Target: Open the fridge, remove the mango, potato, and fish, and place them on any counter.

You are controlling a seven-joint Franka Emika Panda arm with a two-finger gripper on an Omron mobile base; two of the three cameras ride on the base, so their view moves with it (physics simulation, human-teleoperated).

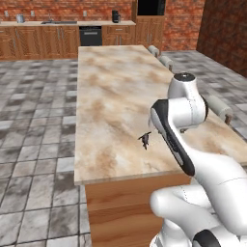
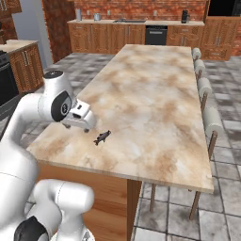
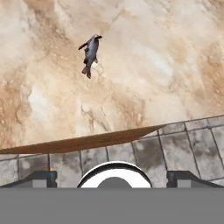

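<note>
One fish (image 1: pixel 144 139) on the desk (image 1: pixel 116 87), lying flat on the marbled stone near the desk's near edge. You see it as a slim dark grey body with small fins and tail, alone on the stone; count is one.

Your end effector (image 3: pixel 112 175) is wide apart, holding nothing. In the hand view the two dark finger tips (image 3: pixel 38 178) sit far to either side at the bottom, with floor tiles between them. The fish (image 3: pixel 90 51) lies ahead of the end effector and a bit to one side, well apart from the tips, past the desk edge that crosses the hand view below it.

In the right base view the hand (image 2: pixel 79 116) hangs at the near corner of the desk (image 2: pixel 155 89), and the fish (image 2: pixel 102 137) sits just beside it on the stone, not touching.

Four round-backed stools (image 2: pixel 210 123) line the far long side of the desk, away from the end effector. One dark dishwasher (image 1: pixel 90 35) sits in the wooden wall cabinets behind the desk. Grey tiled floor (image 1: pixel 34 144) all around.
</note>
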